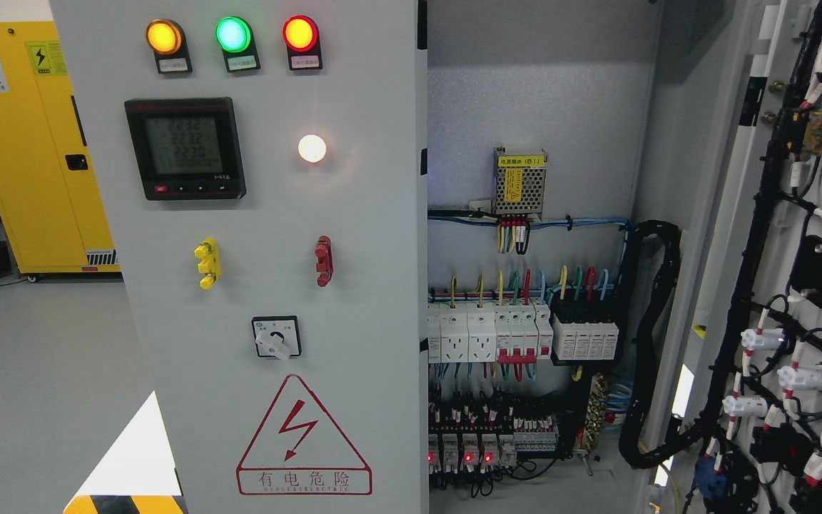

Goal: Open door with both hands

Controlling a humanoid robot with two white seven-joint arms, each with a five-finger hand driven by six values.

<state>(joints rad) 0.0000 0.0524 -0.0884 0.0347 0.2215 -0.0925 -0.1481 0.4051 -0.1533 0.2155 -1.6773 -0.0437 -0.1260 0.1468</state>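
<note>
**Cabinet stands half open, robot's hands out of frame**

The right door [796, 271] of a grey electrical cabinet hangs swung wide at the picture's right edge, its inner face turned toward the camera and strung with black cable bundles [746, 300] and white connectors. The left door [268, 285] is shut and fills the middle of the view, its long axis upright, its free edge running down beside the exposed interior. On it sit three lit indicator lamps, amber [164, 37], green [232, 33] and red [300, 33], above a digital meter [185, 148], a glowing white lamp [312, 148], a yellow handle [206, 263], a red handle [323, 260], a rotary switch [276, 337] and a red lightning warning triangle [302, 435].

Between the two doors, the open bay shows a small power supply [519, 182], a row of white breakers [489, 332] and coloured wiring. A yellow storage cabinet [33, 143] stands well behind at the left, on a pale floor [33, 385].

Neither hand nor arm appears, so their state cannot be told, nor which is nearer. Judged from the scene, the right door looks done; any coming move likely turns on the closed door's vertical seam, straight ahead.
</note>
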